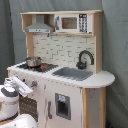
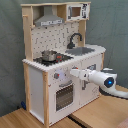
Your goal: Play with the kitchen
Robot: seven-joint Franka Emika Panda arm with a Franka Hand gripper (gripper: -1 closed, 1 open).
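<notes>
Grey curtain behind, wooden table (image 2: 95, 112) below, kitchen (image 2: 60, 75) standing on it. Gripper (image 2: 73, 73) reaching at the knob panel above the oven door (image 2: 64, 96); jaws' state unclear. Small pot (image 1: 33, 62) on the hob.

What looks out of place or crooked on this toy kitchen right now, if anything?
Nothing stands out. The kitchen stands upright, the pot sits level on the hob, and the sink and faucet look intact. The gripper is at the knob panel.
</notes>
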